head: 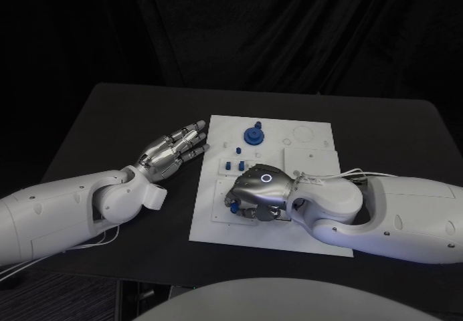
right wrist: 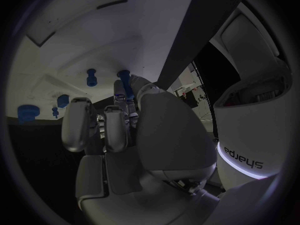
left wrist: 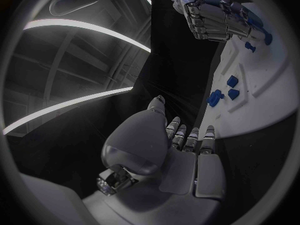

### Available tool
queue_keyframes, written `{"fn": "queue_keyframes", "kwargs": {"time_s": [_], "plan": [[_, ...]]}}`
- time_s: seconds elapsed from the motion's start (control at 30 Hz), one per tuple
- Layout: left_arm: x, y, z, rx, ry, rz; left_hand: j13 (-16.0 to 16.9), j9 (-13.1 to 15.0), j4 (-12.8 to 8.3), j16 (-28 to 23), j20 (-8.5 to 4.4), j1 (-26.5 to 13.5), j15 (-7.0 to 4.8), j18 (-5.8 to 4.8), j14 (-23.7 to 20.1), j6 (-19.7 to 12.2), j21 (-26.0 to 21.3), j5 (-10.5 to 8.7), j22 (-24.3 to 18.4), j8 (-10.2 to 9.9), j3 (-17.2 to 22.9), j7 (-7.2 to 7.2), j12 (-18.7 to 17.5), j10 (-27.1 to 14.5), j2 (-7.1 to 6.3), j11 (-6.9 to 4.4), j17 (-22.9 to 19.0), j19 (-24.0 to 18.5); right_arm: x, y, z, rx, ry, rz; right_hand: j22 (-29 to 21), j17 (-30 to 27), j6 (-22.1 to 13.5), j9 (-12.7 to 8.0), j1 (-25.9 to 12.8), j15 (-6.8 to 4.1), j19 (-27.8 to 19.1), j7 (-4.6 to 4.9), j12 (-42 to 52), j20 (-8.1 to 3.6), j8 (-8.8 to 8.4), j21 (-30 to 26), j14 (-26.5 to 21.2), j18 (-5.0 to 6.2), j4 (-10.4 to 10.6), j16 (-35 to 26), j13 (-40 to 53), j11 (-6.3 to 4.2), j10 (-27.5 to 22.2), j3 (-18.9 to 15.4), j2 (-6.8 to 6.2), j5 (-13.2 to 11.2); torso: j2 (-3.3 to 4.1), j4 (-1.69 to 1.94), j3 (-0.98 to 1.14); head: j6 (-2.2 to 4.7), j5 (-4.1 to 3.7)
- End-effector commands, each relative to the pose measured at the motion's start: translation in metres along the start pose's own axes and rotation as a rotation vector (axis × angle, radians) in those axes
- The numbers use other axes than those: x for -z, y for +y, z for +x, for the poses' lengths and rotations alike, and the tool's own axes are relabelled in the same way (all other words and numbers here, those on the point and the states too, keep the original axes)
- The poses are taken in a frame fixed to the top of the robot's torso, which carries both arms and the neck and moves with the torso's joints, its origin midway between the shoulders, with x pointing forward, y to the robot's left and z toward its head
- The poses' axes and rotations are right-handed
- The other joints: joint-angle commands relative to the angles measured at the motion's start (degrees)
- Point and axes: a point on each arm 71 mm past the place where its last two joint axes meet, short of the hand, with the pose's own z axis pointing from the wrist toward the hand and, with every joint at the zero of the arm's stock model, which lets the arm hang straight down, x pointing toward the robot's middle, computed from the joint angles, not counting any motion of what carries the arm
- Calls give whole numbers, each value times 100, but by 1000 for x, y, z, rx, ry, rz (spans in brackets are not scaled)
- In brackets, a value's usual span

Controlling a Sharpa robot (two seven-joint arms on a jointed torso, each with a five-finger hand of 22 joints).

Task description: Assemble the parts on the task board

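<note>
From my end, the task board [head: 217,221] is sitting in the middle of the black table [head: 116,127], and everything else I'll place relative to it.

The right robot hand [head: 259,192] is down over the near-left part of the board, back of the hand up, fingers curled in toward the surface. In the right wrist view a thin blue peg [right wrist: 125,87] stands up right between its fingers and thumb, so it looks like it's got that pinched, and in the head view a bit of blue [head: 235,207] peeks out under the hand too.

The left robot hand [head: 174,151] is off the board's left edge, above the bare table, fingers stretched out straight and a little apart, holding nothing. Fingertips point toward the board's far-left corner but don't touch it.

Still loose on the board: a round blue knob-like part [head: 253,136] standing near the far edge, about mid-width, and a few small blue pieces [head: 233,164] between that knob and the right hand. The left wrist view shows these small pieces [left wrist: 232,81] too, lying on the white plate.
</note>
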Motion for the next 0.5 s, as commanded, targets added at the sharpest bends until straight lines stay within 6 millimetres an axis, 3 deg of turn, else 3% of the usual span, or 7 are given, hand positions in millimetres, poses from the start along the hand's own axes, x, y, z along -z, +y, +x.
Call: {"fn": "queue_keyframes", "kwargs": {"time_s": [0.03,0.1,0.13,0.37,0.5], "plan": [[0,1,2,14,13,6,4,7,-38,-15,28,29,33,-1,-15,-4,9,40,-8,31,-1,42,18,8,25,26,-9,8,0,-1,2,4,2,11,979,-53,-191,-73,-50,86,-70,-31,-85,24,-127,-77,90,-12,50,-41,-12,69,-191,1,-55,-57,0,0,-3,1,6],[0,1,2,15,13,6,4,7,-38,-15,28,29,33,-1,-15,-4,9,40,-8,31,-1,42,18,8,25,26,-9,8,0,-1,3,3,0,12,968,-75,-353,-122,-91,136,-93,-61,-127,66,-221,-123,70,-4,76,-56,-8,121,-350,-22,-87,-150,-2,0,-3,1,8],[0,1,1,15,12,5,4,7,-38,-15,28,29,33,-1,-15,-4,9,40,-8,31,-1,42,18,8,25,26,-9,8,0,-1,3,3,-1,13,940,-141,-589,-186,-129,153,-145,-126,-164,96,-267,-231,30,19,96,-101,-4,153,-532,-65,-113,-248,-3,0,-3,1,9],[1,2,0,14,7,4,3,6,-41,-16,26,29,32,-1,-16,-10,8,44,-11,30,3,42,16,4,32,25,-9,7,3,-3,1,-2,-23,20,864,-304,-1298,-432,-191,94,-296,-323,-78,71,-243,-544,-98,81,150,-216,122,225,-1342,-468,-93,-563,-3,0,-5,1,6],[3,2,-1,12,2,5,3,6,-41,-15,26,29,32,-1,-15,-9,8,44,-11,30,4,42,16,4,33,24,-9,6,12,-6,-4,-11,-75,25,871,-300,-1554,-586,-124,74,-284,-442,116,57,-247,-553,-102,76,313,-210,220,226,-1707,-733,-131,-660,-3,3,-6,1,-15]]}}
